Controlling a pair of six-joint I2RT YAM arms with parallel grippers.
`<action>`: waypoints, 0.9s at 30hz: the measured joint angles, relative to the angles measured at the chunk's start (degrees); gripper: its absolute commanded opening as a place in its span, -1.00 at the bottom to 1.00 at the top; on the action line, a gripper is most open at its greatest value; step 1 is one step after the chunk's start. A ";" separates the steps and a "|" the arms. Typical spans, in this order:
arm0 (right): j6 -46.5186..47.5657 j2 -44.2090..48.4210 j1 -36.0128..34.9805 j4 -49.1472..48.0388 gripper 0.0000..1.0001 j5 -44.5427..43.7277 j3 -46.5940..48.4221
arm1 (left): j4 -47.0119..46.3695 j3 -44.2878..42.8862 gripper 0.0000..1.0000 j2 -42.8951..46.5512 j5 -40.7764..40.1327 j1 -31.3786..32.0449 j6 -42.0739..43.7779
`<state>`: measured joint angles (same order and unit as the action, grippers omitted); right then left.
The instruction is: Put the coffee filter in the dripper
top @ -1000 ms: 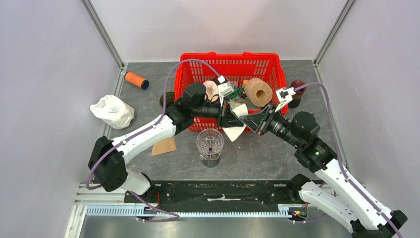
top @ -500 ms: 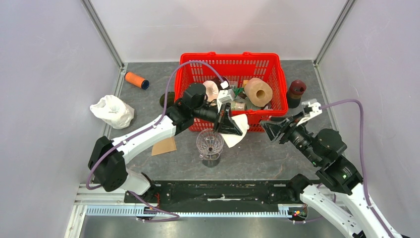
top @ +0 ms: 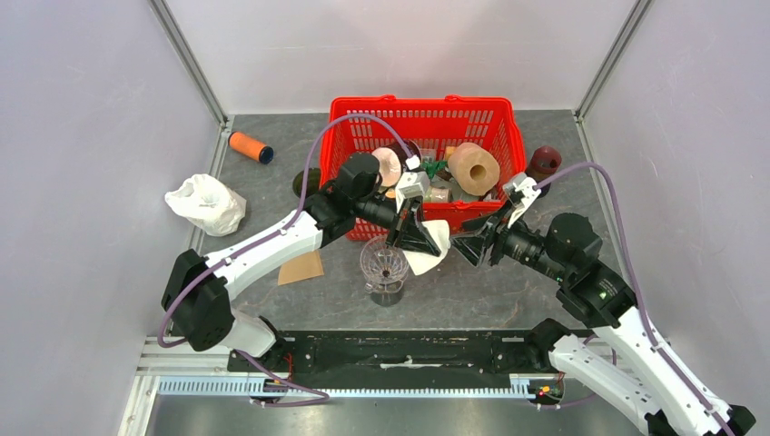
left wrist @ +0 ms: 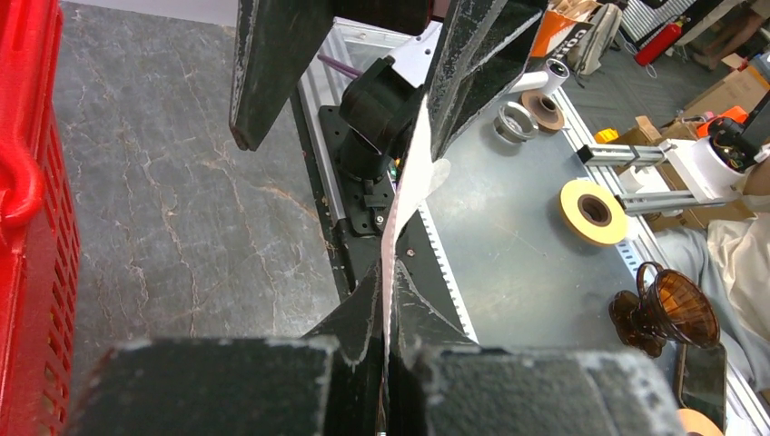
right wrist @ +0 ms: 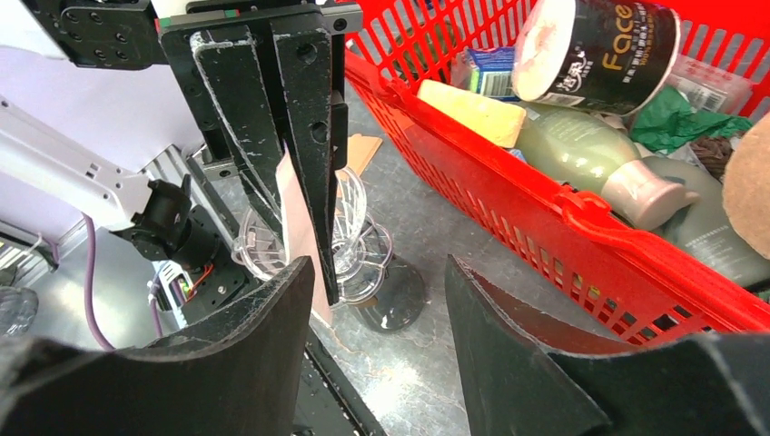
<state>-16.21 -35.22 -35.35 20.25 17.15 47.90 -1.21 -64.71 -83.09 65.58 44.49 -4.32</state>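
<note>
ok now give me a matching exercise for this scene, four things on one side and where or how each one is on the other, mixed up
Things
1. coffee filter
2. dripper
3. right end effector
4. orange roll

Place or state
A. open, holding nothing
B. lying at the far left of the table
C. pinched in the left end effector
D. standing upright on the near side of the red basket

Pairs: 1-C, 2-D, 3-A, 4-B

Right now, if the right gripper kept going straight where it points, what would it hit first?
Probably the coffee filter pinched in the left gripper, with the dripper just beyond; depth is unclear.
</note>
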 measured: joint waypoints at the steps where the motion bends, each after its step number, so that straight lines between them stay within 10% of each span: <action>1: 0.04 -0.28 0.00 -0.26 0.26 0.52 0.00 | 0.24 -0.02 -0.95 0.00 0.15 0.00 0.22; 17: 0.70 -6.64 -0.04 -2.40 0.18 9.73 0.00 | 1.27 -0.07 -0.95 0.00 1.03 0.00 1.64; 27: -0.20 -8.24 -0.33 -3.48 -0.84 13.86 0.02 | 1.99 -0.07 -0.96 0.00 0.66 -0.07 2.25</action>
<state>-16.40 -43.46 -35.68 16.78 31.00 47.92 0.78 -64.77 -83.09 66.24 44.42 -2.07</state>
